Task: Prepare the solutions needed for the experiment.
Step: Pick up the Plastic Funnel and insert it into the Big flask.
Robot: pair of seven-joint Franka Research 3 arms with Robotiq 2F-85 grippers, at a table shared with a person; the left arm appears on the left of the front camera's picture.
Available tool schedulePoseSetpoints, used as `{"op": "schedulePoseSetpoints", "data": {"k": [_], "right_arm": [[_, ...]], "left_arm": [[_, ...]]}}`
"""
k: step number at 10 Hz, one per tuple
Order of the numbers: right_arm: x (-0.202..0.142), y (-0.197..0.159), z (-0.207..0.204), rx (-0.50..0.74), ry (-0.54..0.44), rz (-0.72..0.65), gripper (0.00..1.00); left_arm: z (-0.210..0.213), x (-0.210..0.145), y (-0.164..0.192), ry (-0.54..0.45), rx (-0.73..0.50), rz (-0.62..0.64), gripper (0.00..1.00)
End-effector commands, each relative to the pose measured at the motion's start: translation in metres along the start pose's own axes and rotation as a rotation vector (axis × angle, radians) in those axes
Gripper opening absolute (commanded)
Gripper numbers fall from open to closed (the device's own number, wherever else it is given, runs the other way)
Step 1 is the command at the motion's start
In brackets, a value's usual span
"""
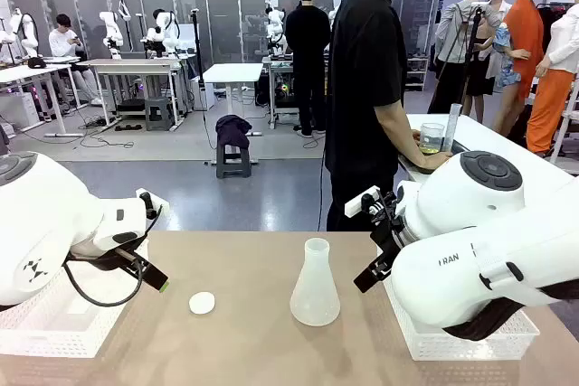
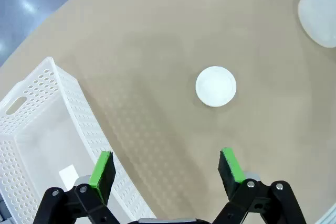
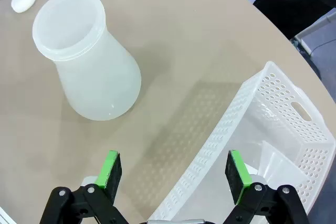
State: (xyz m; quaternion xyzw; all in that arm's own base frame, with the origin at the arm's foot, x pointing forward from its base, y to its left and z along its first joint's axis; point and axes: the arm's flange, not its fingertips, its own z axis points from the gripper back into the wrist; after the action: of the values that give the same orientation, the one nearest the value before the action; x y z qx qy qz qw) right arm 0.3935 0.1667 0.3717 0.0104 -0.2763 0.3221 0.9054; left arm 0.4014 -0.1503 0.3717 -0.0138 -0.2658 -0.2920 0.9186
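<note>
Tan tabletop [image 1: 244, 350]: one white translucent plastic conical flask [image 1: 315, 282] stands upright near the middle, mouth upward. A small white round disc-shaped cap [image 1: 202, 303] lies flat on the tabletop to the flask's left, apart from it.

A white perforated plastic basket [image 1: 45, 336] sits at the left edge of the tabletop, under the left arm. A second white perforated plastic basket [image 1: 461, 343] sits at the right edge, under the right arm.

Left fingers [image 2: 102, 174]: spread wide, grasping nothing, above bare tabletop. In the left wrist view the basket rim is just beside one finger and the cap is ahead of them.

Right fingers [image 3: 111, 167]: spread wide, grasping nothing. In the right wrist view they stand over the tabletop and the rim of the right-edge basket, with the flask ahead and apart from them.

The solutions [image 1: 431, 145]: a shallow layer of pale yellow liquid in a clear beaker. It stands on a separate white table [image 1: 507, 144] beyond the far right corner of the tan tabletop, well apart from both arms. A person in a black T-shirt [image 1: 366, 70] stands there with a hand [image 1: 436, 160] at the beaker's base; contact cannot be confirmed.
</note>
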Motion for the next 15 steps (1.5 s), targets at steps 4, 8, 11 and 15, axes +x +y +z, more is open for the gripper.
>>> {"op": "schedulePoseSetpoints", "data": {"k": [4,8,11,15], "right_arm": [[0.0,0.0,0.0,0.0,0.0,0.0,1.0],[0.0,0.0,0.0,0.0,0.0,0.0,1.0],[0.0,0.0,0.0,0.0,0.0,0.0,1.0],[0.0,0.0,0.0,0.0,0.0,0.0,1.0]], "left_arm": [[0.0,0.0001,-0.0002,0.0,0.0,0.0,1.0],[0.0,0.0001,-0.0002,0.0,0.0,0.0,1.0],[0.0,0.0001,-0.0002,0.0,0.0,0.0,1.0],[0.0,0.0001,-0.0002,0.0,0.0,0.0,1.0]]}}
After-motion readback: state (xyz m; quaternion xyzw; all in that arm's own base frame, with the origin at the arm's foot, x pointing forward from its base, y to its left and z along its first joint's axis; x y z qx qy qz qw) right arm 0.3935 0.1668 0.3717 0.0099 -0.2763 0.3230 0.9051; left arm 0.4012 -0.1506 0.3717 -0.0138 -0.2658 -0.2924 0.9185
